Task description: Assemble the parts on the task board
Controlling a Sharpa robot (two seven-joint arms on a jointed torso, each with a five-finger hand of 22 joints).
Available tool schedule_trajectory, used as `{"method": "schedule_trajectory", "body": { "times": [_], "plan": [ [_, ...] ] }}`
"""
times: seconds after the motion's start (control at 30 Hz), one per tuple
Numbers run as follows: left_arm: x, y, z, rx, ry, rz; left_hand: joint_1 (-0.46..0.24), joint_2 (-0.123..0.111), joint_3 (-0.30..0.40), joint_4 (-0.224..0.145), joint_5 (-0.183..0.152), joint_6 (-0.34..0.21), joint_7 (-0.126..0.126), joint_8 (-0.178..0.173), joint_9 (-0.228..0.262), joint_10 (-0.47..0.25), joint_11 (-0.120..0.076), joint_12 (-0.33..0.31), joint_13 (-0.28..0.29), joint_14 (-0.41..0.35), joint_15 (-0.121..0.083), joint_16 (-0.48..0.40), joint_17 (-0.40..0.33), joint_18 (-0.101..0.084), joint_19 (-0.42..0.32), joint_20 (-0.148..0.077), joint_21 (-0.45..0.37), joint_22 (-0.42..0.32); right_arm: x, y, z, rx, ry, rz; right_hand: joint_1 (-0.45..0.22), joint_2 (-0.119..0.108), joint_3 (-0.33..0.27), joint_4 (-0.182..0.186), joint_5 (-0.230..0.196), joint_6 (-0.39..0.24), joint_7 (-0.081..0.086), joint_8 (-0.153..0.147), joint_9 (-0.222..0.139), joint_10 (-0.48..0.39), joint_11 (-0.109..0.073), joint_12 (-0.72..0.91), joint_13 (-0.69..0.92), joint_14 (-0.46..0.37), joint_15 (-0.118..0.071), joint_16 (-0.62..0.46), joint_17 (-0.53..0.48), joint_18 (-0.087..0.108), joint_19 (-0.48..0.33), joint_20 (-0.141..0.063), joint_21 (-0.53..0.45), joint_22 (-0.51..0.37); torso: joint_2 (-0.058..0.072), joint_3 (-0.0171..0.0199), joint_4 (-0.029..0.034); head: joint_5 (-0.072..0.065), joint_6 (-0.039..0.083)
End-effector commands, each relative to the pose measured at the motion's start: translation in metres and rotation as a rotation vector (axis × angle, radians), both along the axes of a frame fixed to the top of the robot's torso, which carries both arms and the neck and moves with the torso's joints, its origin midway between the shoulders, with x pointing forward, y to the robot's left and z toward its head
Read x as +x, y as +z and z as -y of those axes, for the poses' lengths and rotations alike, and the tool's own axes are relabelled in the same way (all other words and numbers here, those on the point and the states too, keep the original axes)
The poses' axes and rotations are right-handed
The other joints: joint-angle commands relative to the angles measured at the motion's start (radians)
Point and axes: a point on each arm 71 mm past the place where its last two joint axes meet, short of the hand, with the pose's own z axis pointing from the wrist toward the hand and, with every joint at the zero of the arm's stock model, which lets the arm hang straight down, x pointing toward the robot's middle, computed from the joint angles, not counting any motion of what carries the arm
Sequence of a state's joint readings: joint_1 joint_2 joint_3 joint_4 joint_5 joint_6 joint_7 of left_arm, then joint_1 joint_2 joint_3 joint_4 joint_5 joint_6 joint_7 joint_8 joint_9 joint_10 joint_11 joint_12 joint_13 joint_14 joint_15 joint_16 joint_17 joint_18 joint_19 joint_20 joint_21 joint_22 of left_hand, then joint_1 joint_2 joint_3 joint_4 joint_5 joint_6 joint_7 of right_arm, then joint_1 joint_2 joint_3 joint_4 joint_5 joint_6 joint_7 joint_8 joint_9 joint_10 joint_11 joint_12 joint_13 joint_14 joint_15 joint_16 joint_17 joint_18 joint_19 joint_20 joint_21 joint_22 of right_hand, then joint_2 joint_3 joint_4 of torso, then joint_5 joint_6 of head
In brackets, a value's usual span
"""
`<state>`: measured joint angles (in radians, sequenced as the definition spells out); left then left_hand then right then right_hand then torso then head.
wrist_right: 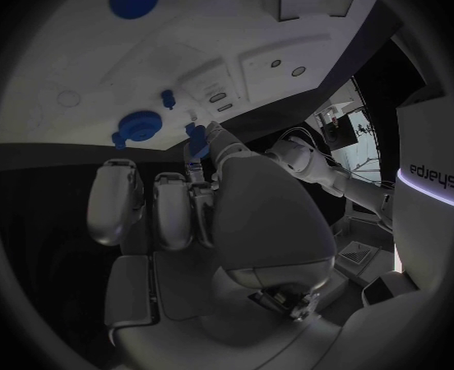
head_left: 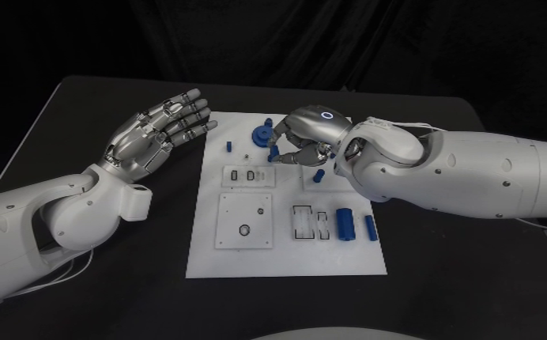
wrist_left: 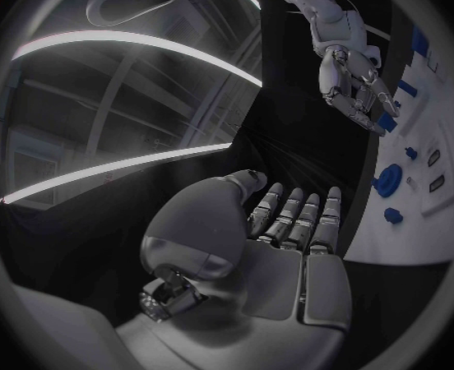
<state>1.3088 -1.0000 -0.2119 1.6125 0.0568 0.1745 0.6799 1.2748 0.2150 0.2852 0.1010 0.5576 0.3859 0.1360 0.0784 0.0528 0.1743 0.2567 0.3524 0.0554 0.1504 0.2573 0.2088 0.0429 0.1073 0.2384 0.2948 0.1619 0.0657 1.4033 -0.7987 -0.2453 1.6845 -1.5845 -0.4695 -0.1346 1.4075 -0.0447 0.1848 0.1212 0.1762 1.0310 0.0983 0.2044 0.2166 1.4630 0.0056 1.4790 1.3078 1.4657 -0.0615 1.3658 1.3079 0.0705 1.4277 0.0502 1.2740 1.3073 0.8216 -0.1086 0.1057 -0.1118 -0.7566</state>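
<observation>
Head view: right hand (head_left: 306, 136) pinches a small blue part (head_left: 273, 150) over the white board (head_left: 285, 265), beside the round blue piece (head_left: 262, 133). Left hand (head_left: 160, 136) spread apart, empty. Lower it straight, slowly.

Bare black table (head_left: 103, 111) lies open to the left of the white rectangular task board (head_left: 285, 265), under the raised left hand (head_left: 160, 130). The right hand (head_left: 307, 138) and its bulky white arm (head_left: 456, 174) cover the board's far right part, beside the round blue gear-like part (head_left: 263, 133).
</observation>
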Motion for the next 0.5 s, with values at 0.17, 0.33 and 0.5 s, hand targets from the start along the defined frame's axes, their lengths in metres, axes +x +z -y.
{"method": "schedule_trajectory", "body": {
  "times": [0.17,0.33,0.5],
  "plan": [
    [-0.001,0.001,0.001,-0.023,-0.008,0.012,-0.012,0.001,0.008,0.001,-0.001,0.001,0.009,0.005,0.002,0.001,0.009,0.006,0.002,-0.009,-0.001,0.003,0.0,-0.008,-0.006,-0.002,-0.005,-0.001,0.003,-0.019,-0.022,-0.072,0.057,-0.058,0.0,0.002,-0.004,-0.007,0.016,0.01,-0.02,0.01,0.098,0.0,-0.004,-0.003,0.119,0.054,-0.003,-0.012,0.067,0.01,-0.011,-0.004,-0.016,0.044,0.0,-0.0013,0.0016,0.001,-0.007],
    [-0.001,0.001,0.002,-0.023,-0.013,0.01,-0.012,0.001,0.008,0.001,-0.001,0.001,0.009,0.005,0.002,0.001,0.009,0.006,0.002,-0.009,-0.001,0.003,0.0,-0.008,-0.006,-0.002,-0.005,-0.001,0.004,-0.026,-0.029,-0.085,0.066,-0.075,-0.001,0.002,-0.004,-0.007,0.019,0.009,-0.02,0.01,0.099,-0.003,-0.004,-0.005,0.116,0.054,-0.003,-0.015,0.064,0.012,-0.015,-0.004,-0.023,0.039,0.001,0.0008,0.0009,0.006,-0.009],
    [-0.001,0.001,0.002,-0.023,-0.014,0.01,-0.012,0.001,0.008,0.001,-0.001,0.001,0.009,0.005,0.002,0.001,0.009,0.006,0.002,-0.009,-0.001,0.003,0.0,-0.008,-0.006,-0.002,-0.005,-0.001,0.005,-0.03,-0.03,-0.094,0.063,-0.085,-0.002,0.001,-0.005,-0.007,0.02,0.007,-0.019,0.009,0.1,-0.004,-0.004,-0.006,0.115,0.053,-0.003,-0.018,0.062,0.013,-0.016,-0.004,-0.027,0.036,0.001,0.0006,0.0041,0.005,-0.013]
  ]
}}
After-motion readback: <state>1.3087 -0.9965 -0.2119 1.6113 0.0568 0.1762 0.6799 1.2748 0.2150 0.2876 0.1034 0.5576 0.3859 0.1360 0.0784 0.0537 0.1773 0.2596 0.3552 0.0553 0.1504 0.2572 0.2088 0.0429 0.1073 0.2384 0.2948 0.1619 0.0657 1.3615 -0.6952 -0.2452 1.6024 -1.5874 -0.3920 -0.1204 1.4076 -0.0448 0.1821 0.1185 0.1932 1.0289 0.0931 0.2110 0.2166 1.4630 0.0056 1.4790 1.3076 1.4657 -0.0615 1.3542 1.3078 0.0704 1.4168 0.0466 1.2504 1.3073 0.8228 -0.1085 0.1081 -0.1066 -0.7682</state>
